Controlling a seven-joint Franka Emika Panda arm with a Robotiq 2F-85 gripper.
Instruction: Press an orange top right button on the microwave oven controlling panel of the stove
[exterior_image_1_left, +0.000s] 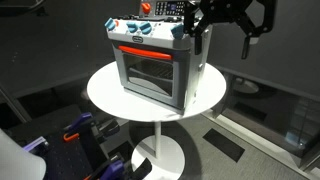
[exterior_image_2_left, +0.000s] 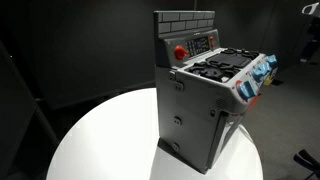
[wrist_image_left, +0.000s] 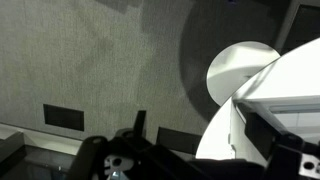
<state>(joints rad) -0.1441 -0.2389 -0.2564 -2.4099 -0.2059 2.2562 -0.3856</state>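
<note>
The stove (exterior_image_1_left: 155, 65) is a small grey toy oven with a glass door and a red-orange bar. It stands on a round white table (exterior_image_1_left: 105, 90). It shows in both exterior views, and from its side in an exterior view (exterior_image_2_left: 205, 100). Its raised back panel holds a red knob (exterior_image_2_left: 181, 52) and a small control panel (exterior_image_2_left: 203, 43). I cannot make out a single orange button. My gripper (exterior_image_1_left: 195, 35) hangs in front of the stove, away from the back panel. Its dark fingers (wrist_image_left: 200, 165) fill the bottom of the wrist view, which looks past the table edge (wrist_image_left: 215, 140).
The table's white foot (wrist_image_left: 240, 70) stands on grey carpet. Blue and purple items (exterior_image_1_left: 75, 130) sit on a dark bench beside the table. A dark mat (exterior_image_1_left: 225, 145) lies on the far side. Black curtains close off the back.
</note>
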